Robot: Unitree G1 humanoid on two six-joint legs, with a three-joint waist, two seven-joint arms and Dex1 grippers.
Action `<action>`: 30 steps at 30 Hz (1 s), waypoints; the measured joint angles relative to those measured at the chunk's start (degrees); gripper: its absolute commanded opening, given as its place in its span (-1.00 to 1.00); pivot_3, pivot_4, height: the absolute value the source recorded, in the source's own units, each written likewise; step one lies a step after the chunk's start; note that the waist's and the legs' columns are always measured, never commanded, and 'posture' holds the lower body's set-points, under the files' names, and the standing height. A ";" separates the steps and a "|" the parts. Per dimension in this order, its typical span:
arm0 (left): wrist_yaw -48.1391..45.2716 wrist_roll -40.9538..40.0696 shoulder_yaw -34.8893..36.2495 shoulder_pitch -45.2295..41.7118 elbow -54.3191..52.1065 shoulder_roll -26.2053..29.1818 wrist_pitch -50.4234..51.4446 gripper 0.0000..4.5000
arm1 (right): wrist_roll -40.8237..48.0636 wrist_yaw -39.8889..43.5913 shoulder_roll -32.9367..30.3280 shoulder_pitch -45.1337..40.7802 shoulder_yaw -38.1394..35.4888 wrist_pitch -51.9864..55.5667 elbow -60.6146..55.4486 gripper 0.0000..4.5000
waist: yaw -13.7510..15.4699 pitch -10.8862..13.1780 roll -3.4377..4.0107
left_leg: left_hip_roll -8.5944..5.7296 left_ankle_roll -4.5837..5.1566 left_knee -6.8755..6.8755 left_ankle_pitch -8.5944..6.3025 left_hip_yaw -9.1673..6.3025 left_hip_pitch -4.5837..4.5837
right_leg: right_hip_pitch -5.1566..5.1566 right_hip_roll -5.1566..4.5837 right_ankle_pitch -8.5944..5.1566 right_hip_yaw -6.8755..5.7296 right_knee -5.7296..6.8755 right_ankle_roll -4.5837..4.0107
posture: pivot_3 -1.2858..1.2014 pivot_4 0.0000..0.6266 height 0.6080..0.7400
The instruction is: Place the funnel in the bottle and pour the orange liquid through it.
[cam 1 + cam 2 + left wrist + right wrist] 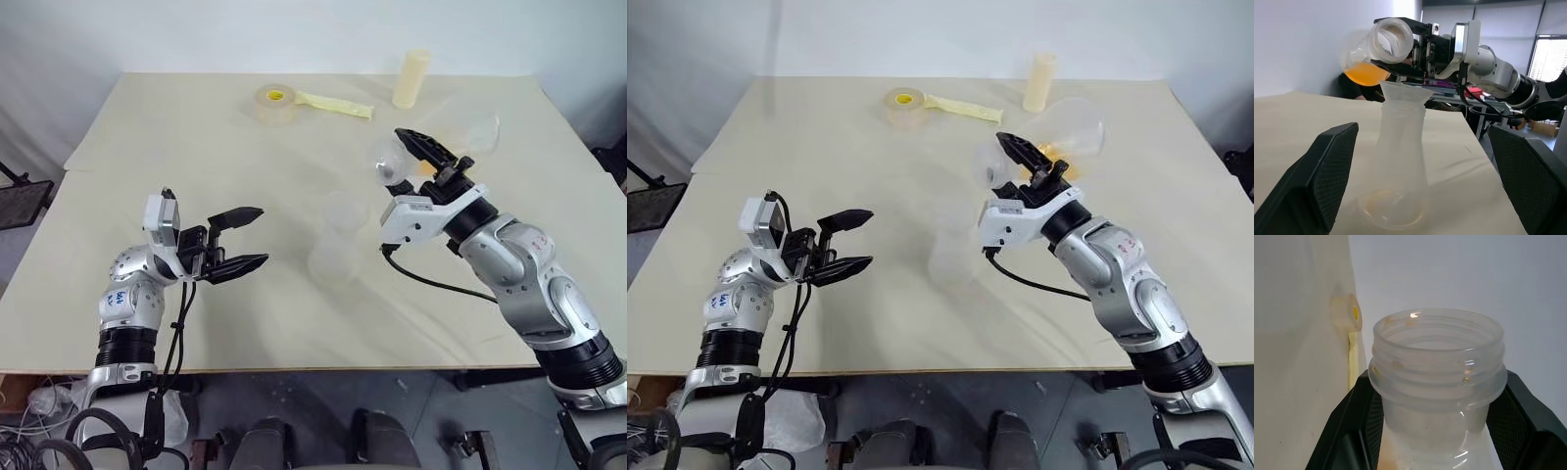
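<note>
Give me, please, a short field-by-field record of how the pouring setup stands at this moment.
bottle: upright on the table, apart from both grippers
funnel: seated in the bottle's neck
flask: tipped, mouth above the funnel
orange liquid: pooled in the flask, none seen falling
right gripper: shut on the flask's neck
left gripper: open, beside the bottle
tape roll: far side of table

The clear conical bottle (1400, 166) stands upright mid-table, the clear funnel (1403, 93) seated in its neck. At its two o'clock, a clear flask (1378, 49) lies tipped on its side above the funnel, orange liquid (1365, 73) pooled in its belly.
</note>
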 measured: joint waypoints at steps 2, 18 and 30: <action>0.02 0.00 0.00 0.00 0.00 0.00 0.01 1.00 | -1.40 0.13 0.00 -0.62 0.03 -1.37 0.83 0.08 | 0.02 0.00 0.00 | 0.01 0.00 0.00 0.00 -0.01 0.00 | 0.00 0.00 0.00 0.00 0.00 0.00 | 0.03 -0.52 1.00; 0.27 -0.02 0.00 0.25 -0.35 -0.39 0.57 1.00 | -8.31 -0.55 0.00 -2.41 0.02 -11.85 4.48 0.08 | 0.03 0.00 0.00 | 0.01 0.00 0.00 0.00 -0.02 0.00 | 0.00 0.00 0.00 0.01 0.00 0.00 | 0.03 -0.52 1.00; 0.44 -0.02 0.00 0.29 -0.44 -0.66 0.61 1.00 | -11.30 -1.73 0.00 -4.41 -0.08 -16.11 6.92 0.08 | 0.00 0.00 0.00 | 0.07 0.00 0.00 0.00 -0.02 0.00 | 0.00 0.00 0.00 0.00 0.00 0.00 | 0.03 -0.52 1.00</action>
